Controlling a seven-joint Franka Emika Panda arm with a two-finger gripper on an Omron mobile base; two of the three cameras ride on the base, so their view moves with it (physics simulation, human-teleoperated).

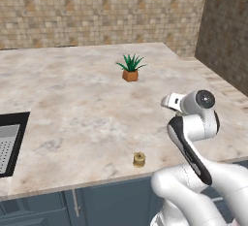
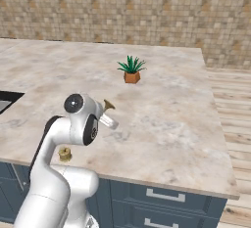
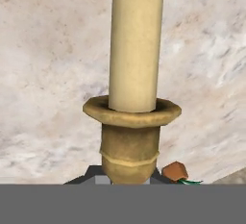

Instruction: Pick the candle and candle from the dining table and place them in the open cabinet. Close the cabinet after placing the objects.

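Note:
A thin cream candle (image 3: 136,40) in a brass candlestick (image 3: 130,141) stands close up in the hand view, and my gripper (image 3: 127,180) is shut on the candlestick's lower stem. Its brass foot (image 2: 108,105) pokes out beside my hand in the right base view, over the dining table (image 2: 171,124). The squat ribbed yellow-gold candle (image 1: 139,159) (image 2: 64,154) sits near the table's front edge (image 1: 72,181), just in front of my arm. The cabinet is out of view.
A spiky green plant in an orange pot (image 1: 130,70) (image 2: 131,71) (image 3: 176,171) stands mid-table, beyond my hand. A dark sink (image 1: 7,142) is set into the top at the left. Blue-grey drawer fronts (image 2: 166,202) run below the table, and wooden floor (image 2: 235,100) lies to the right.

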